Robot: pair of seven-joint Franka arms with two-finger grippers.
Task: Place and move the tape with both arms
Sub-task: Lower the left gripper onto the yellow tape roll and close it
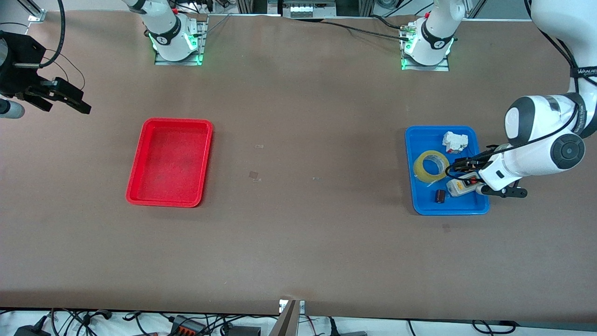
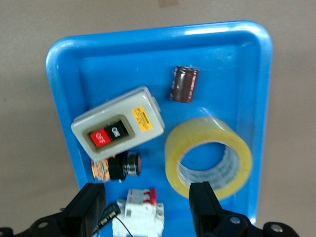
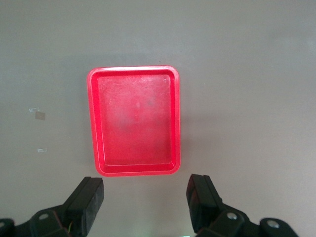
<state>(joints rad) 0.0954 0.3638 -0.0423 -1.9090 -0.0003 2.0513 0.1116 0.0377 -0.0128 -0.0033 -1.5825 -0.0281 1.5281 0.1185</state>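
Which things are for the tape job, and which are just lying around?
For the job:
tape, in the blue tray
left gripper, jaws open over the blue tray
right gripper, jaws open, waiting
red tray

Just lying in the blue tray:
switch box
dark cylinder
white breaker

Left tool [image 2: 148, 207] hangs low with fingers spread; right tool [image 3: 145, 205] waits high, likewise spread.

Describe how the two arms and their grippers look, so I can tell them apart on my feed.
Both arms are white with dark grey joint caps and black cables. The left arm carries light lettering on a dark band. The left gripper and right gripper are black, each with two blocky fingers.
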